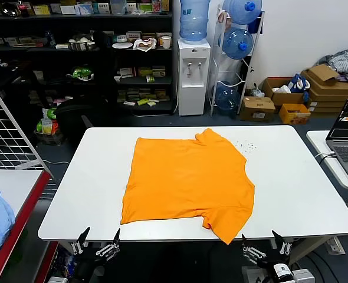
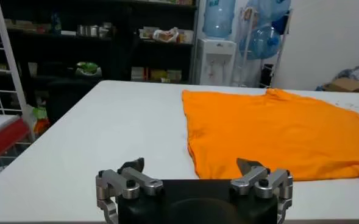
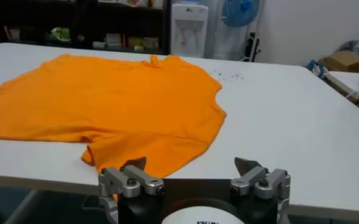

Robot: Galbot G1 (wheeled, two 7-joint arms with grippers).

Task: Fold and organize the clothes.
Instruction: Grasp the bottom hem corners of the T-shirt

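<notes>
A bright orange short-sleeved cotton T-shirt [image 1: 189, 180] lies spread flat, plain side up, across the centre of a white rectangular table [image 1: 292, 177], one sleeve tip reaching the near edge at lower centre of the head view. Folding appears not yet begun. The left gripper [image 1: 96, 240] waits at the lower left of the frame, below the table edge, fingers apart and empty; the right gripper [image 1: 262, 244] mirrors it at lower right, likewise apart. The next move likely calls for both to rise over the table and pinch the shirt's near hem or a sleeve. No lettering shows on the shirt, and no label in view can be read.
</notes>
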